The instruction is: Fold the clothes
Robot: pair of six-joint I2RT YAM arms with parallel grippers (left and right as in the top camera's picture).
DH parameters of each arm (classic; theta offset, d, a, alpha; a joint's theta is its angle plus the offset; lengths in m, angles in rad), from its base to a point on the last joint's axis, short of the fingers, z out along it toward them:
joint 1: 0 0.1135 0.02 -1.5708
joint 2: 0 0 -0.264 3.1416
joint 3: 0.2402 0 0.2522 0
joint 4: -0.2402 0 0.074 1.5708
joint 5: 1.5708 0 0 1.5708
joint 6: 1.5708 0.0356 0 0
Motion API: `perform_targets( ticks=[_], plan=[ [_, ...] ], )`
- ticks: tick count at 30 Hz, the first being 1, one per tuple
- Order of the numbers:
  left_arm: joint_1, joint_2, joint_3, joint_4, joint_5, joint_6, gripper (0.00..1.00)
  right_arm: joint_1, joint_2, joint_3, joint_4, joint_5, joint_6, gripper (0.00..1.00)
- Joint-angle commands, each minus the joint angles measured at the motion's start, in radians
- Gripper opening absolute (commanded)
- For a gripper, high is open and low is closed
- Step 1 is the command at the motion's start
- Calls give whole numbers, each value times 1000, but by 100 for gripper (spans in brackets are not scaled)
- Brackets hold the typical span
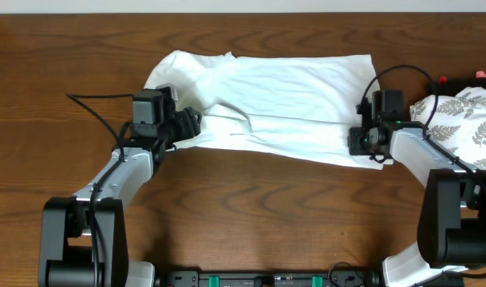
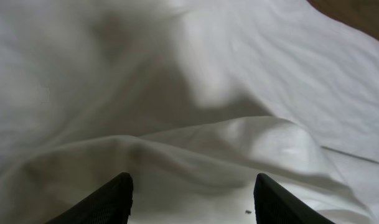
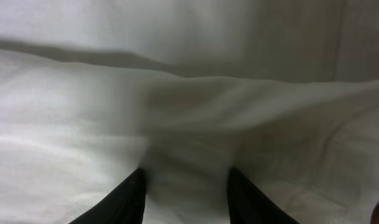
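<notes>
The white T-shirt [image 1: 282,96] lies across the far middle of the wooden table, folded into a wide band with wrinkles near its left end; its graphic is hidden. My left gripper [image 1: 191,123] is at the shirt's left front edge. In the left wrist view its fingers [image 2: 192,186] are part open over a raised fold of the shirt [image 2: 239,74]. My right gripper [image 1: 358,142] is at the shirt's right front corner. In the right wrist view its fingers [image 3: 184,186] are apart, with the white cloth [image 3: 177,62] lying between them.
A white cloth with a grey leaf print [image 1: 466,119] lies at the right edge, beside the right arm. A small red object [image 1: 444,80] shows behind it. Bare brown table [image 1: 266,207] stretches in front of the shirt.
</notes>
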Motion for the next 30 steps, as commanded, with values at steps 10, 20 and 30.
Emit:
perform_targets(
  ticks=[10, 20, 30],
  plan=[
    [3, 18, 11, -89, -177, 40, 63, -22, 72, -57, -46, 88, 30, 42],
    [58, 159, -3, -120, -235, 40, 63, -22, 72, -57, -62, 89, 29, 42],
    [214, 206, -3, -231, -235, 25, 54, -22, 72, -57, -65, 89, 29, 42]
  ],
)
